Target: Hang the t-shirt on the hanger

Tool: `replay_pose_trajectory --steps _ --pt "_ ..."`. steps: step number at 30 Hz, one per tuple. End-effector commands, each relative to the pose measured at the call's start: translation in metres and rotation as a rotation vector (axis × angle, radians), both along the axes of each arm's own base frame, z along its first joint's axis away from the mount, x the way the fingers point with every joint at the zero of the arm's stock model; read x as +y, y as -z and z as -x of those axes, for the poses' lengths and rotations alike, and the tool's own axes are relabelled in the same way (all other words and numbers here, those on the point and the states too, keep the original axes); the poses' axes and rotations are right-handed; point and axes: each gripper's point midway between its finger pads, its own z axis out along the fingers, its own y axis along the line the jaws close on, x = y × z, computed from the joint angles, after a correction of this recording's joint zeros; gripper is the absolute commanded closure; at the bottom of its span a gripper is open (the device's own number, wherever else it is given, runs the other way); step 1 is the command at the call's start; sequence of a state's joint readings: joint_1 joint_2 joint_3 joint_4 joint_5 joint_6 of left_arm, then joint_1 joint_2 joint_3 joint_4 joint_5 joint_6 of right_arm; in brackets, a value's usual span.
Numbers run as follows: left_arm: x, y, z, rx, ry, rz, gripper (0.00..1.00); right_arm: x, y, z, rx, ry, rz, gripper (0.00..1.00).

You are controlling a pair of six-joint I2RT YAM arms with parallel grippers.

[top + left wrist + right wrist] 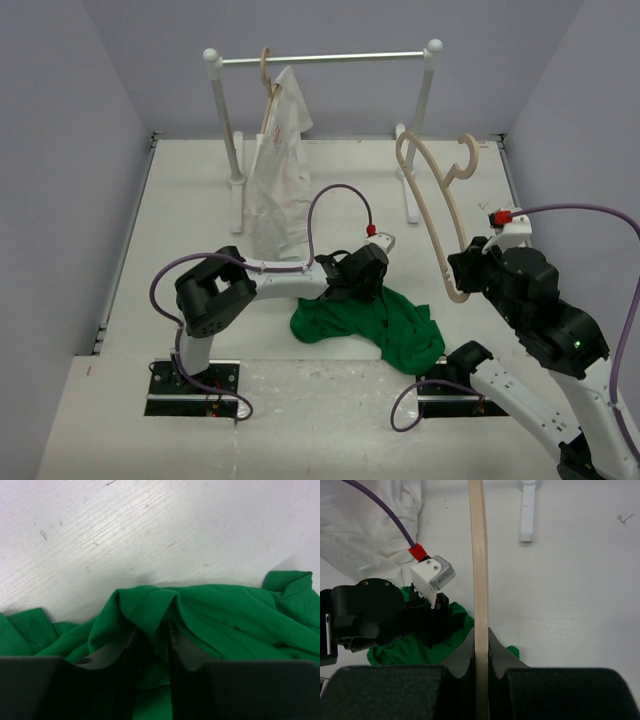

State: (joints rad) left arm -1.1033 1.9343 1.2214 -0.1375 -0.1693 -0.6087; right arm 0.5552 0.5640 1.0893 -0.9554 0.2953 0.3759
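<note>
The green t-shirt [390, 325] lies crumpled on the white table between the two arms. My left gripper [350, 290] is down on its far edge. In the left wrist view a raised fold of the t-shirt [235, 615] fills the narrow gap of that gripper [152, 635], pinched between the fingers. My right gripper [462, 270] holds the tan wooden hanger [430, 190] by one arm, hook end raised toward the back. In the right wrist view the hanger [479, 555] runs straight up out of the shut gripper [481, 637], with the t-shirt [405, 650] to the lower left.
A white clothes rack [320, 58] stands at the back, with a white garment [280, 170] hanging from another hanger on it. In the right wrist view one rack foot [527, 515] lies just right of the held hanger. Grey walls close in on both sides.
</note>
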Motion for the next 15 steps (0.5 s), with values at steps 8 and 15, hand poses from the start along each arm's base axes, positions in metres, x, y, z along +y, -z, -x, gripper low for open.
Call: replay_pose_trajectory --steps 8,15 --pt "-0.018 -0.021 -0.012 -0.049 -0.006 0.031 1.0 0.009 -0.012 -0.006 -0.05 -0.033 -0.026 1.0" --pt "0.024 -0.046 -0.035 -0.053 -0.111 -0.02 1.0 0.029 -0.017 0.024 -0.053 -0.248 -0.054 1.0"
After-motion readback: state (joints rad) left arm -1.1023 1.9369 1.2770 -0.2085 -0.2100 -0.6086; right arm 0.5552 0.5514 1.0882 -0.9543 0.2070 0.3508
